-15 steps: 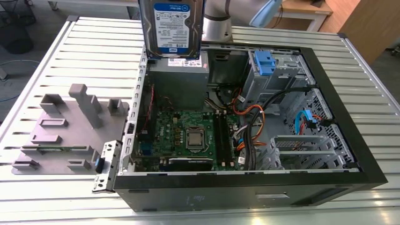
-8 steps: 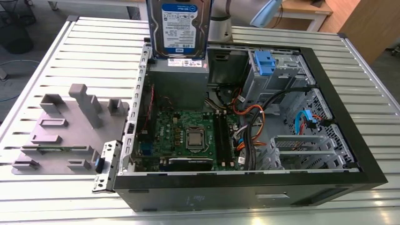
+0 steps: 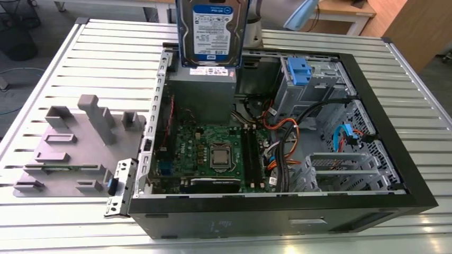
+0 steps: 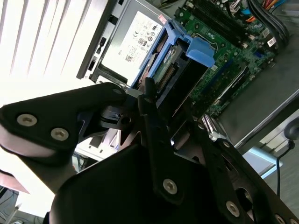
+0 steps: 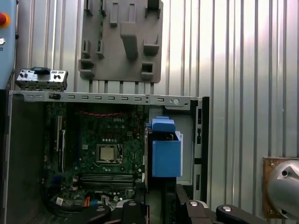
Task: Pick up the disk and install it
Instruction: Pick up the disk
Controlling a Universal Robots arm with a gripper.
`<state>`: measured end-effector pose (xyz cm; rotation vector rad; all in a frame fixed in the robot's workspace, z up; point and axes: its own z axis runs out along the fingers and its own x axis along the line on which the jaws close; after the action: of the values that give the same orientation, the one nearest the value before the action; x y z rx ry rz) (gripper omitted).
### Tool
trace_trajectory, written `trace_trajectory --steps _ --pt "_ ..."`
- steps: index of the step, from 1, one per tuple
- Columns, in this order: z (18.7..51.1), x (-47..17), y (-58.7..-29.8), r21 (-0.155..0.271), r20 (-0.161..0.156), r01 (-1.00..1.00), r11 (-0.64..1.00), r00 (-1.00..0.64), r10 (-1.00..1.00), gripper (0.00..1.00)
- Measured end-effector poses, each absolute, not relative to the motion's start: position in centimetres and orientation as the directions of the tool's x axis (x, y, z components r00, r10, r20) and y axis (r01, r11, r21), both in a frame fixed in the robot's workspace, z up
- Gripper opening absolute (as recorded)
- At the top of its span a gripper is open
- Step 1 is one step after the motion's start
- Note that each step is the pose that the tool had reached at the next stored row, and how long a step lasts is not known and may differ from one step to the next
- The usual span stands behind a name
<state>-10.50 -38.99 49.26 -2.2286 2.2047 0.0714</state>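
Above the far side of the open case [image 3: 282, 203], as the exterior view sees it, the disk [image 3: 211, 32] hangs upright in the air with its white-and-blue label facing that camera. It touches nothing below it. Directly under it lies the grey power supply [image 3: 201, 87], set in the case's far corner toward the exterior view's left. In the second wrist view the pincer [image 4: 175, 105] is clenched on the disk, with 1 black finger [image 4: 154, 126] on each side of it. A blue side rail [image 4: 201, 49] juts out beyond the fingers, and the power supply's white sticker [image 4: 135, 35] shows just past the disk's edge. In the first wrist view the disk shows its blue side, hovering over the corner of the case just beside the green motherboard [image 5: 105, 149]. In the exterior view a blue latch [image 3: 297, 71] on a grey metal cage stands inside the case, toward the exterior view's right of the disk and apart from it. A grey moulded fixture [image 3: 78, 143] rests on the slatted metal surface [image 3: 92, 58] outside the case, on the exterior view's left.
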Motion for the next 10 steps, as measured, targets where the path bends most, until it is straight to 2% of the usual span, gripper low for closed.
trace_trajectory --steps 10 --pt "49.3 -8.8 -39.0 0.028 -0.036 -1.0 -0.011 0.01 -0.999 0.35"
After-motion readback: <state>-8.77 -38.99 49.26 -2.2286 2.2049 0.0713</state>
